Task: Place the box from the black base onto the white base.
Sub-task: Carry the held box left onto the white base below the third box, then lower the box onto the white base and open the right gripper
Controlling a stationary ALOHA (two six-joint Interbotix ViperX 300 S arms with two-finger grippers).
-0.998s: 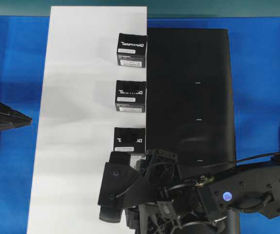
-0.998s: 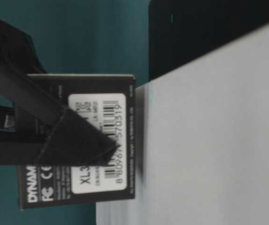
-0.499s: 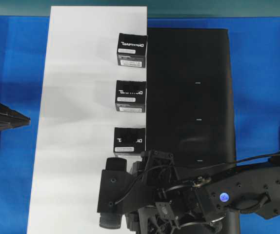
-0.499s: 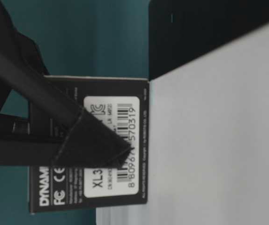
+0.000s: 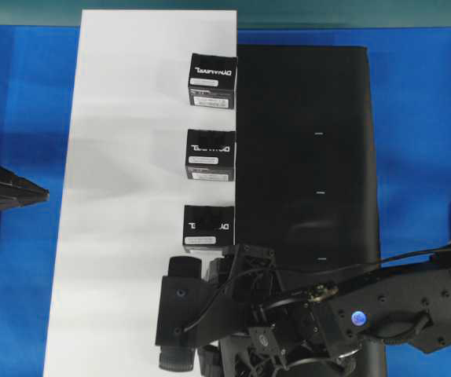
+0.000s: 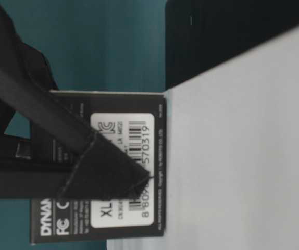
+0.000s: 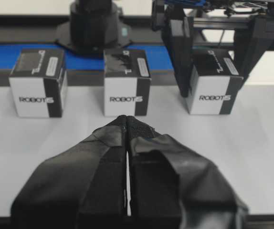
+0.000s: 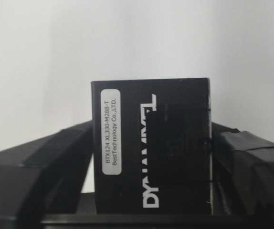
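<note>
Overhead exterior view: the right arm hid the box it had carried to the white base (image 5: 115, 157).
The box (image 8: 151, 148), lettered "DYNAMIXEL" and "BTX124 XL330-M288-T", sat between the right gripper (image 8: 151, 167) fingers, jaws wide, small gaps either side. The left gripper (image 7: 127, 125) was closed, empty, well apart.

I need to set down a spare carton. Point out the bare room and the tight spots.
Free: the white base left of the three DYNAMIXEL boxes, and the black base above the right gripper. Crowded: the seam column of boxes and the near end, where the fourth box sits between the right jaws.
</note>
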